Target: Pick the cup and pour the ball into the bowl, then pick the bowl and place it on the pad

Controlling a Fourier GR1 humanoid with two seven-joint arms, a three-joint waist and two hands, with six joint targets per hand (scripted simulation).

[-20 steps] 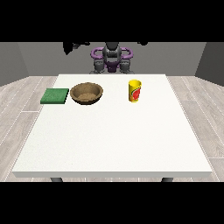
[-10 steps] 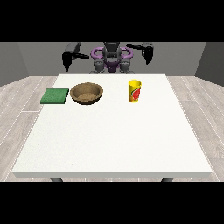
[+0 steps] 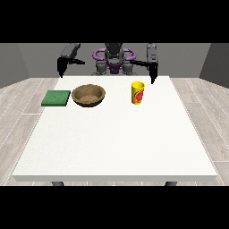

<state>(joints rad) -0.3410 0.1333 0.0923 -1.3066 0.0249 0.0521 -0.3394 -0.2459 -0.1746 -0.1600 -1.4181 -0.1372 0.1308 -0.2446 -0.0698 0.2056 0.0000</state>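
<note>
Large white rectangular table (image 3: 112,138) across most of the front view, with the purple-and-grey humanoid robot (image 3: 113,58) behind its far edge. Toward the far side of the tabletop, three things in a row: flat green square pad (image 3: 56,98) at the view's left, round brown wooden bowl (image 3: 88,95) just beside it to the right, and yellow cup with a red mark on its side (image 3: 137,92) farther right, upright and apart from the bowl. Ball not discernible from this angle; cannot tell whether inside the cup. Both arms raised and bent at the elbow, forearms hanging down. Black hand at the view's left (image 3: 61,70) over the table's far left corner, above and behind the pad, touching nothing. Black hand at the view's right (image 3: 153,74) pointing down just behind and to the right of the cup, near it but not in contact. Fingers of both hands too small to make out: cannot tell whether spread, pressed together or curled. Bowl and cup both resting on the table, neither held.
</note>
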